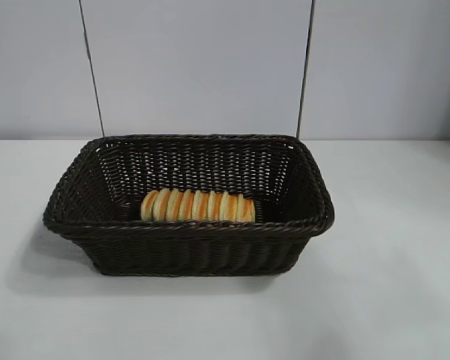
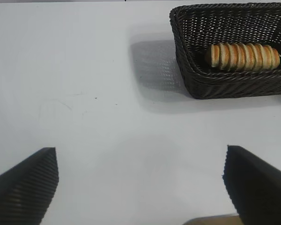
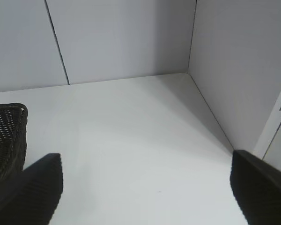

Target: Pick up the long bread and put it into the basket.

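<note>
While long bread (image 1: 197, 206) lies inside basket (image 1: 187, 232), left hand (image 2: 140, 187) released, right hand (image 3: 145, 187) released

Exterior camera: elevated, facing the table (image 1: 405, 300) and rear wall, basket (image 1: 187, 229) central, mid-range. Left wrist camera: angled down over bare table, basket (image 2: 225, 79) at 1 o'clock, farther off. Right wrist camera: faces the wall corner; basket (image 3: 9, 136) edge at 9 o'clock. All three share the basket.

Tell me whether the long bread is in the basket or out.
In. The striped tan oval loaf lies flat on the floor of the dark brown woven wicker basket, below its rim.
</note>
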`<state>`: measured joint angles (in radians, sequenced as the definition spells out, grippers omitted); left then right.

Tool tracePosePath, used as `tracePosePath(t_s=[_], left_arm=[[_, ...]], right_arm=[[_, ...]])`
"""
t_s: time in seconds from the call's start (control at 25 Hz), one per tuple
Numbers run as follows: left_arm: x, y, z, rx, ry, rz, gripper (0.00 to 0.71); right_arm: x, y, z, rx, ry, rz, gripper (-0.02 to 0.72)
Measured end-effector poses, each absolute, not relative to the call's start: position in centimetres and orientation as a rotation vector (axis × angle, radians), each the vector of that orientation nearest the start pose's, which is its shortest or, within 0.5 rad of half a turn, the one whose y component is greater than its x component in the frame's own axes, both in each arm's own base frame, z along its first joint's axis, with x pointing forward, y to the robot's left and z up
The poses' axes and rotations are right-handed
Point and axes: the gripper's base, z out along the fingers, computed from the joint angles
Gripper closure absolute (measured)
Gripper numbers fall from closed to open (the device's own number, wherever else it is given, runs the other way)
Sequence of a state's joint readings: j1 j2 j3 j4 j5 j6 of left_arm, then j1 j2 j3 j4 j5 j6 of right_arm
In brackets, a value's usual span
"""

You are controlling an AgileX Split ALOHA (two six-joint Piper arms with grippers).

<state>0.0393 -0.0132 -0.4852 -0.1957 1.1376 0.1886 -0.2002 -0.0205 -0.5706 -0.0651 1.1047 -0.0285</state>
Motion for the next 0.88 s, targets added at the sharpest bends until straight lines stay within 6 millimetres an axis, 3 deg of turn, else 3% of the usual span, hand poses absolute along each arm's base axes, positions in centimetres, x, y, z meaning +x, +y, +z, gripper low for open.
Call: tracePosePath(t_s=[0.24, 0.88], left_arm=[[-0.9, -1.6, 26.8, 0.175, 2.1, -0.101, 0.023], [-0.9, -1.6, 26.8, 0.175, 2.1, -0.101, 0.023]], right_arm=[[-0.8, -0.3, 26.7, 0.187, 2.087, -0.209, 0.008], [-0.6, -0.2, 26.7, 0.187, 2.074, -0.185, 0.008]])
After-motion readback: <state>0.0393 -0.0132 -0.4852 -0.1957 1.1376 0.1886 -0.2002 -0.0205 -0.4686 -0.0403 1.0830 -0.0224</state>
